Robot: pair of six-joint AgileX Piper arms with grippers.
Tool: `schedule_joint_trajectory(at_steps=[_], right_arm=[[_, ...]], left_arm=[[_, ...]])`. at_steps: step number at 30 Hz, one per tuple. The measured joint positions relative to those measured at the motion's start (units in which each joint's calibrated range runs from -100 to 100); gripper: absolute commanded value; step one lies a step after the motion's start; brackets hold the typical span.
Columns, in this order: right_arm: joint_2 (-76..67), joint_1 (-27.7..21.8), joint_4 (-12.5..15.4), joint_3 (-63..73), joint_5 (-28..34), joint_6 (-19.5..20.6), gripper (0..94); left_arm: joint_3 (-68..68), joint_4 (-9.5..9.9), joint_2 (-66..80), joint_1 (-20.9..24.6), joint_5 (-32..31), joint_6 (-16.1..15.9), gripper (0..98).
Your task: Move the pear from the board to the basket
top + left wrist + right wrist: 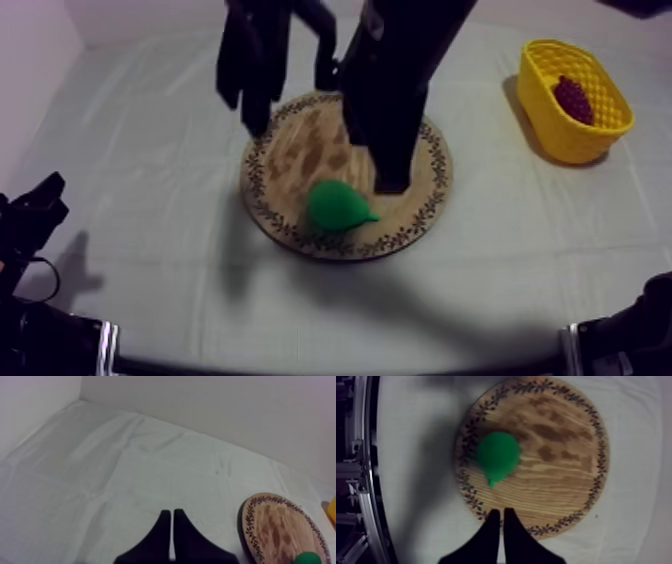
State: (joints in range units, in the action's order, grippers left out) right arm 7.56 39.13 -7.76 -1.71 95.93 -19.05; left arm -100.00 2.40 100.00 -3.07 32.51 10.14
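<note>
Both left gripper (171, 512) and right gripper (499, 511) have fingers (490, 532) pressed together, empty.

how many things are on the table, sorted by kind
pear: 1
bunch of grapes: 1
wooden board: 1
yellow basket: 1
total: 4
</note>
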Motion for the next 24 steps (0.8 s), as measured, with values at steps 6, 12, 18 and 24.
schedule_joint_trajectory(at_steps=[6,12,18,24], right_arm=[[4.83,0.46,0.87,1.02,1.44,2.30,0.9],[8.12,0.13,1.57,3.47,1.45,3.59,33.0],[9.19,0.22,1.06,3.93,1.46,3.82,68.1],[9.39,0.58,0.32,2.20,0.60,2.53,74.8]], left_arm=[[0.00,0.00,0.00,0.00,0.00,0.00,0.1],[0.00,0.00,0.00,0.00,0.00,0.00,0.1],[0.00,0.00,0.00,0.00,0.00,0.00,0.1],[0.00,0.00,0.00,0.00,0.00,0.00,0.1]])
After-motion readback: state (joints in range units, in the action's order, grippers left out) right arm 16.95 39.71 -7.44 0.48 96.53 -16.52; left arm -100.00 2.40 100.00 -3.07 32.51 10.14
